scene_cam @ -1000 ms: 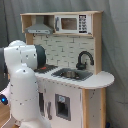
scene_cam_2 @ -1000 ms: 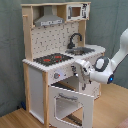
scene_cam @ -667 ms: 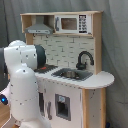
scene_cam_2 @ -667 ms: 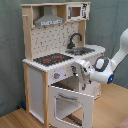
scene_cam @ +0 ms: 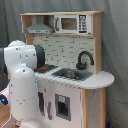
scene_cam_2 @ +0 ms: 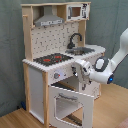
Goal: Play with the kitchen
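The kitchen (scene_cam: 70, 55) is a toy of light wood and white panels with a grey hood (scene_cam: 40, 27), a black faucet (scene_cam: 84, 59) and a sink (scene_cam: 72, 74). In the first exterior view my white arm (scene_cam: 22, 80) stands in front of its left half and hides the gripper. In the second exterior view the kitchen (scene_cam_2: 55, 37) shows its red-ringed stove (scene_cam_2: 52, 59), and the oven door (scene_cam_2: 72, 105) hangs open, tilted outward. My gripper (scene_cam_2: 80, 79) sits just above the door's top edge, close to the front panel under the stove.
A toy microwave (scene_cam: 70, 23) sits on the top shelf beside the hood. A rounded counter (scene_cam: 100, 79) juts out at the first exterior view's right. A grey curtain (scene_cam_2: 110, 20) hangs behind the kitchen, over a wooden floor (scene_cam_2: 20, 120).
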Robot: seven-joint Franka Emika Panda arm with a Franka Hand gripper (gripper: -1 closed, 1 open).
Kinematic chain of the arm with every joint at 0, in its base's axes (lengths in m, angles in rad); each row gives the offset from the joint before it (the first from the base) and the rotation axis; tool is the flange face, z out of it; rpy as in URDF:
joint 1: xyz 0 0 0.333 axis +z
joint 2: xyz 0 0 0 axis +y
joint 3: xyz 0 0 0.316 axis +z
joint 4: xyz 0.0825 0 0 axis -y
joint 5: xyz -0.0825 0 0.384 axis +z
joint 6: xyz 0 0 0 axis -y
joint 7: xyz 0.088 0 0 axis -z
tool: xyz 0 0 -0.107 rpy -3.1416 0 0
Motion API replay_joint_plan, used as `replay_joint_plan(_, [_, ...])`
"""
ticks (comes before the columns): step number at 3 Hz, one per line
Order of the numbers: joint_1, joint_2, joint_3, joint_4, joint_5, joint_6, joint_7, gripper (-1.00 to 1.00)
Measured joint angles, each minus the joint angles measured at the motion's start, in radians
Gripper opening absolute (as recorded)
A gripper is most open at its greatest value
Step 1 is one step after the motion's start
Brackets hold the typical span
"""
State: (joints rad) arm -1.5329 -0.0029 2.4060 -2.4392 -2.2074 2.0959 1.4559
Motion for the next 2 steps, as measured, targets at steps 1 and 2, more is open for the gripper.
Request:
replay_joint_plan(1, [0.0, 0.001, 0.004, -0.01, 0.0, -0.041, 0.129, 1.0])
replay_joint_plan(2, [0.0, 0.007, 0.005, -0.011, 0.0, -0.048, 0.134, 1.0])
